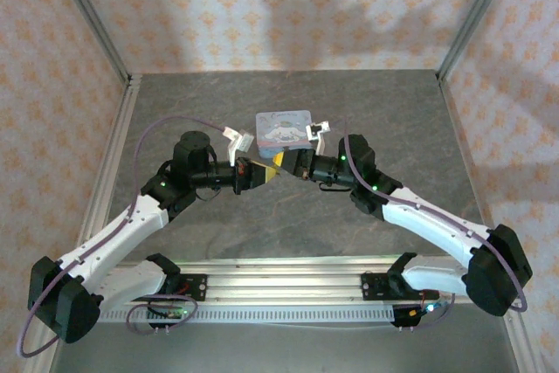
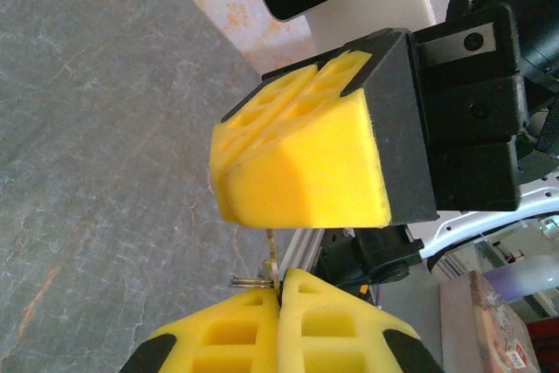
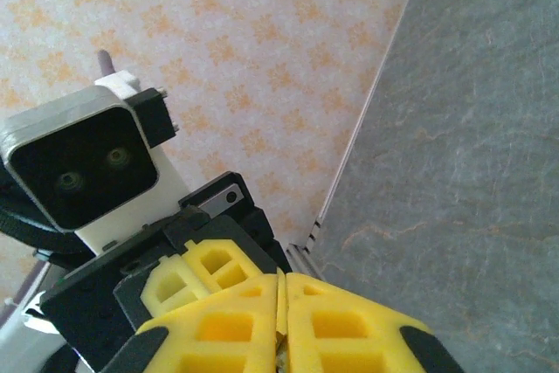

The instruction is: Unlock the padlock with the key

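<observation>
Key (image 2: 272,249): you find it as a thin pale strip pinched in the seam of the left gripper (image 2: 279,290), over the middle of the table.
Surface: grey mottled table (image 1: 393,120); orange-patterned walls (image 1: 288,6) on three sides.
Count: one key, two grippers, one pale blue tin (image 1: 283,127).
Key axis: long axis runs straight out of the seam; the tip points at the right gripper (image 3: 281,294) and reaches its yellow pads.
Fingers: left pressed on the key; right pressed together, and you cannot tell what they hold.

The left gripper (image 2: 279,303) and the right gripper (image 3: 281,303) are both closed, tips facing each other closely.
</observation>
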